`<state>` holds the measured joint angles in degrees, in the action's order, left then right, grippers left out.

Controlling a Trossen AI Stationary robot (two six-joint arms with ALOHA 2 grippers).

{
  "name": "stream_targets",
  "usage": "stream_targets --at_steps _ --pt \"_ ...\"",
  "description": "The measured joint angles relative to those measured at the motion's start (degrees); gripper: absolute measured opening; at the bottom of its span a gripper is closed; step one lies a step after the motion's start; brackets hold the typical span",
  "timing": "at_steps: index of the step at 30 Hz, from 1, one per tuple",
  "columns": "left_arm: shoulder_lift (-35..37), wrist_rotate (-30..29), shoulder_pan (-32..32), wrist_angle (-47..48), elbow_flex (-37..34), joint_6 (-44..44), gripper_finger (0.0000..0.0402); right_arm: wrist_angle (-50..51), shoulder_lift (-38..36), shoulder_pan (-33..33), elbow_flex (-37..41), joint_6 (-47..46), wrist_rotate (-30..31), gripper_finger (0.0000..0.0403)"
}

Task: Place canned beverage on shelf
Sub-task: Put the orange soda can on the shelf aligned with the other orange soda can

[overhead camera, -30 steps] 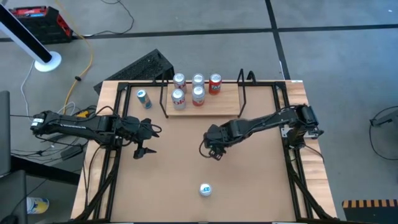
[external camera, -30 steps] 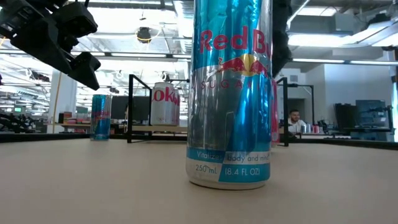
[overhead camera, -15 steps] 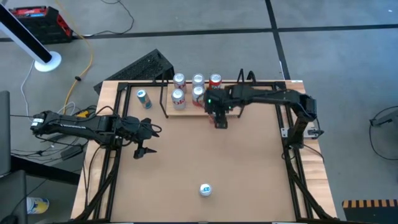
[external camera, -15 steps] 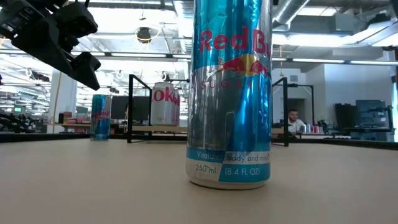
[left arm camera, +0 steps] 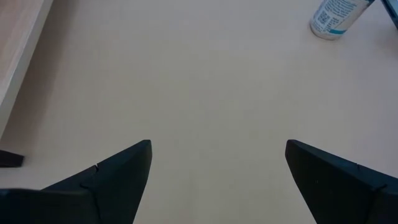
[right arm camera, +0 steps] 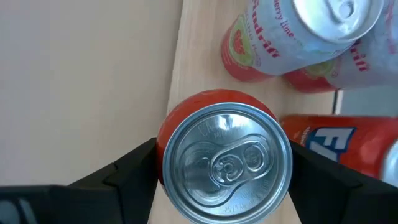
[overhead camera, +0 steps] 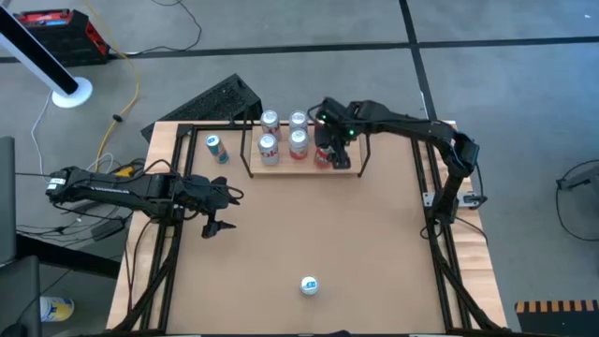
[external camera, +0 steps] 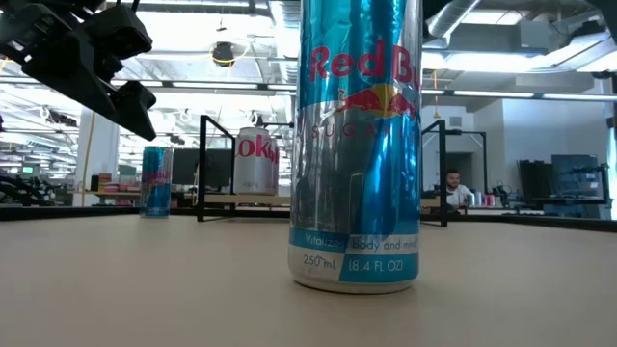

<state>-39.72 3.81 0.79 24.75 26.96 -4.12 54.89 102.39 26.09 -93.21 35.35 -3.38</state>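
Right wrist view shows the right gripper (right arm camera: 221, 165) with its fingers closed around a red can (right arm camera: 222, 160), standing over the front edge of the shelf (overhead camera: 342, 142). To do this step well, I think the can base should rest flat on the plank, clear of the neighbour cans, before the fingers release. The left gripper (overhead camera: 217, 213) waits near the table's left edge, its fingers wide apart and empty. Counting in the high view: five cans on the shelf, the held one, and two blue cans (overhead camera: 310, 285) loose on the table (overhead camera: 374, 253).
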Motion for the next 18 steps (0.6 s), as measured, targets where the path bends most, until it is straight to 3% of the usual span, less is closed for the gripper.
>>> stream_targets --at_steps 6,18 --pt "0.0 0.01 0.01 0.03 0.0 0.0 0.0355 -1.74 0.02 -0.07 0.0 5.35 0.09 0.0315" --pt "0.0 0.03 0.01 0.03 -0.02 -0.04 0.0355 -2.02 1.35 1.98 -0.06 5.81 0.36 0.0315"
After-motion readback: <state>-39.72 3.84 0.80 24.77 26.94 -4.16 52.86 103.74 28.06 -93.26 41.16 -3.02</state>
